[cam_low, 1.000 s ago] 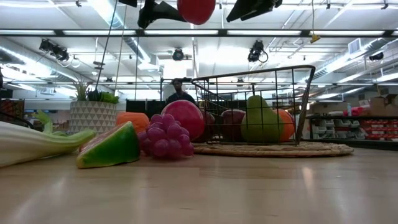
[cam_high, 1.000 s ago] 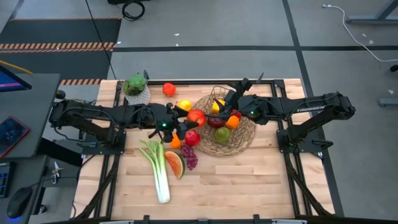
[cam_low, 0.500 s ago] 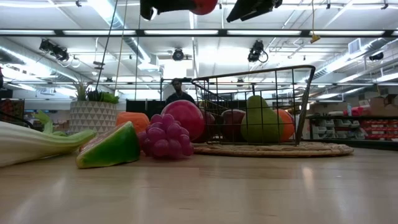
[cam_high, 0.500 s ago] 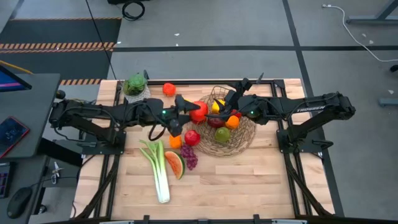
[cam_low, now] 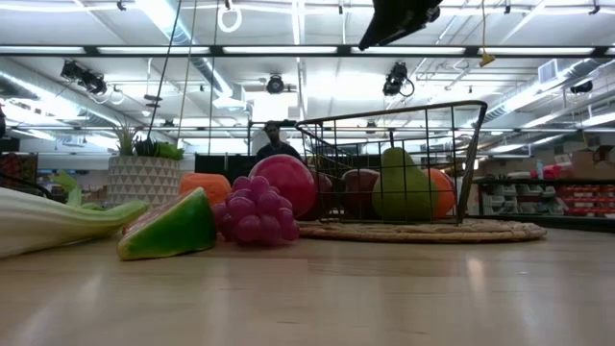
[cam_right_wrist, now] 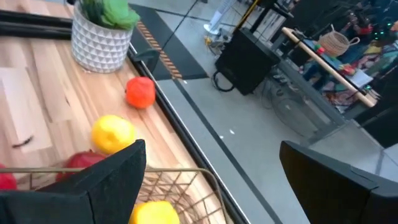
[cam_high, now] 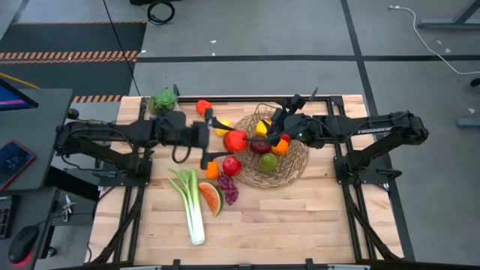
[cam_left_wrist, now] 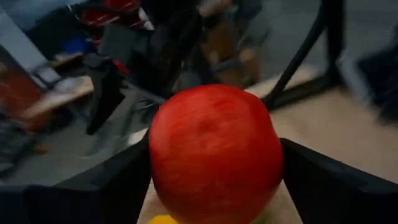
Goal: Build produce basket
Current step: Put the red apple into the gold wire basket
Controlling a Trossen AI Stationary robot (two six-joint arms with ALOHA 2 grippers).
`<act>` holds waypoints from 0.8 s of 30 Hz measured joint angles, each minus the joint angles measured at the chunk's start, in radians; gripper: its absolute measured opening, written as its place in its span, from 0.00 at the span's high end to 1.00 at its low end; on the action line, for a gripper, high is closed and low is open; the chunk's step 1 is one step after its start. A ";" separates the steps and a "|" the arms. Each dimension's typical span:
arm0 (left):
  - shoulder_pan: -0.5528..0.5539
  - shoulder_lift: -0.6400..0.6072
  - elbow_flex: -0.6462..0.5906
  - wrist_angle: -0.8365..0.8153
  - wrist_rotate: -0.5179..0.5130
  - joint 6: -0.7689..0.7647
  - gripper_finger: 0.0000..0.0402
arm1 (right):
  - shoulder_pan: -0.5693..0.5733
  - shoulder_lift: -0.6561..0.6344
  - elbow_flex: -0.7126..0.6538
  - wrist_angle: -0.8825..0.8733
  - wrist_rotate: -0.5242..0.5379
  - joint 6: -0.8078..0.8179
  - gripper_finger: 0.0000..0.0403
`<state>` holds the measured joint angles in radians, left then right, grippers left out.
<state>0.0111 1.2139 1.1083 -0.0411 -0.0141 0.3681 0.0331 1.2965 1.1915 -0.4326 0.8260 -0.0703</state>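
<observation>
My left gripper (cam_high: pixel 231 139) is shut on a red apple (cam_left_wrist: pixel 214 152), high above the table beside the left rim of the brown wire basket (cam_high: pixel 294 166). My right gripper (cam_high: pixel 281 129) hovers open over the basket with nothing between its fingers. A pear (cam_high: pixel 268 161), an orange (cam_high: pixel 280 147), a dark apple (cam_high: pixel 259 147) and a yellow piece (cam_high: pixel 262 128) lie in the basket. On the table rest a leek (cam_high: pixel 192 206), a watermelon slice (cam_high: pixel 211 199), grapes (cam_high: pixel 229 188), another red apple (cam_high: pixel 231 166), an orange (cam_high: pixel 211 172), a lemon (cam_high: pixel 223 126) and a red-orange fruit (cam_high: pixel 203 107). My left gripper pinches the red apple by two opposite sides (cam_left_wrist: pixel 163 163) between its two fingers (cam_left_wrist: pixel 112 186). The fingers reach in nearly level from the table's left. The apple is lifted clear of the table and of the basket.
A green plant in a white patterned pot (cam_high: pixel 163 103) stands at the far left of the table. The near right part of the table is bare wood (cam_high: pixel 300 217). A person (cam_low: pixel 276 140) shows in the room beyond the table.
My left gripper has risen with the red apple, leaving the top of the low view, and has rolled about its own pointing line, keeping its hold. The apple stays beside the basket's left rim. My right gripper has kept still.
</observation>
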 joint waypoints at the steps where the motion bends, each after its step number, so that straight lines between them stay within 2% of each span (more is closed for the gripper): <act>1: 0.013 -0.017 0.000 -0.020 0.039 -0.053 0.18 | 0.003 -0.002 0.000 -0.004 0.005 -0.001 0.07; 4: 0.055 -0.046 -0.001 -0.047 0.151 -0.201 0.18 | 0.014 -0.011 0.000 -0.001 0.008 0.000 0.07; 10: 0.110 -0.053 -0.003 -0.071 0.312 -0.455 0.18 | 0.045 -0.024 0.001 0.019 0.009 0.001 0.07; 17: 0.138 -0.047 -0.003 -0.002 0.318 -0.712 0.18 | 0.088 -0.029 0.001 -0.007 -0.014 0.001 0.07; 24: 0.163 -0.043 -0.003 -0.009 0.315 -0.984 0.18 | 0.117 -0.031 0.000 -0.093 -0.069 0.049 0.07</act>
<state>0.1740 1.1707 1.1053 -0.0500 0.3012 -0.6157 0.1498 1.2659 1.1919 -0.5259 0.7570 -0.0215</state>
